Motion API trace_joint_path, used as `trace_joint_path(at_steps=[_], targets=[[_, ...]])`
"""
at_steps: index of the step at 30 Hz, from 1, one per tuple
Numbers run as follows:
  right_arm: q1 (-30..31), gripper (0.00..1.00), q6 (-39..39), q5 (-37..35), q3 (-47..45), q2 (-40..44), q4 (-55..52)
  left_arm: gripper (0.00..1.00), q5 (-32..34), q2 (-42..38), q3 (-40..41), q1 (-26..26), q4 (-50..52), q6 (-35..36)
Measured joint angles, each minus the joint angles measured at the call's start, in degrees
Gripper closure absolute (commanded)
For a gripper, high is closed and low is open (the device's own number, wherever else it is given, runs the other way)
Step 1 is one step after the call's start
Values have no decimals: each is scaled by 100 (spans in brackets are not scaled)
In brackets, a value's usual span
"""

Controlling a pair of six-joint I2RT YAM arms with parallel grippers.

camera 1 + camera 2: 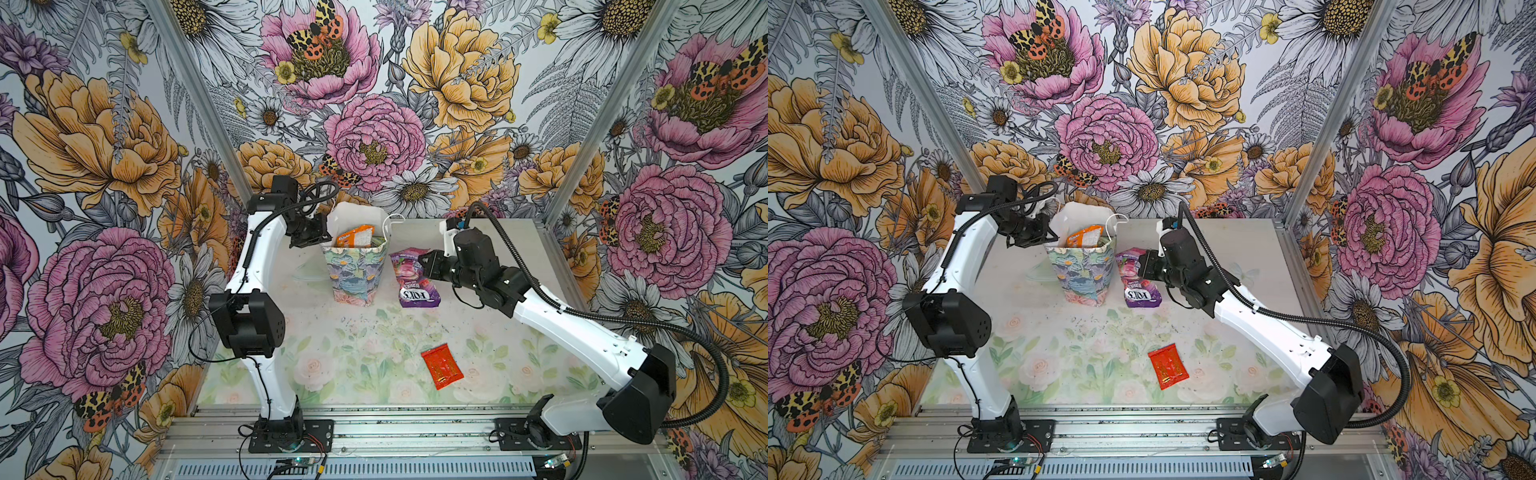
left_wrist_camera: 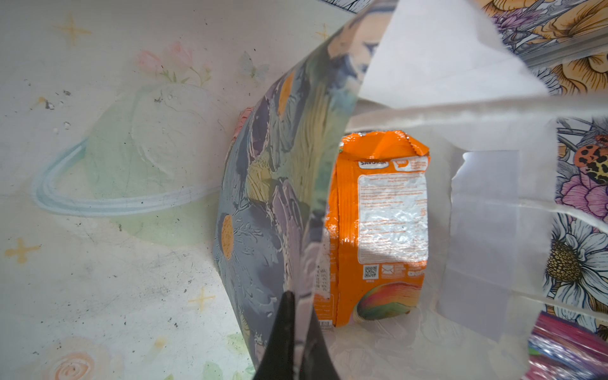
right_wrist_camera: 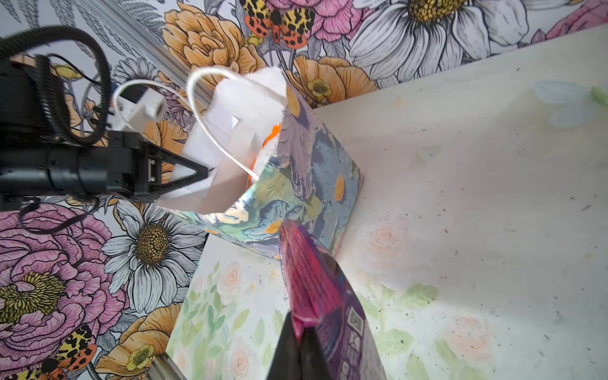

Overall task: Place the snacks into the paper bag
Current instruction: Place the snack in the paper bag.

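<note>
The paper bag stands upright at the back middle of the table. My left gripper is shut on the bag's left wall at the rim. An orange packet stands inside the bag. Just right of the bag, my right gripper is shut on the top edge of a purple FOX'S Berries packet. Whether its lower end touches the table I cannot tell. A small red packet lies flat at the front middle.
The table carries a pale rose-print mat. Flowered walls close in the back and both sides. An aluminium rail with both arm bases runs along the front. The bag's white cord handle loops up at the bag's right side.
</note>
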State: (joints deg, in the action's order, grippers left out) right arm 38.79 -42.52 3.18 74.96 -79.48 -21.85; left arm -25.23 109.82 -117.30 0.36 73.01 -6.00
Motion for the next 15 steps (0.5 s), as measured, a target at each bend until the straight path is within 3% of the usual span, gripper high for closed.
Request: trace_joint_path(at_steps=[7, 15], targets=[[269, 100, 420, -44, 876, -63, -216, 100, 0, 0, 0, 0, 0, -2], [638, 100, 820, 55, 2227, -765, -238, 100, 0, 0, 0, 0, 0, 0]])
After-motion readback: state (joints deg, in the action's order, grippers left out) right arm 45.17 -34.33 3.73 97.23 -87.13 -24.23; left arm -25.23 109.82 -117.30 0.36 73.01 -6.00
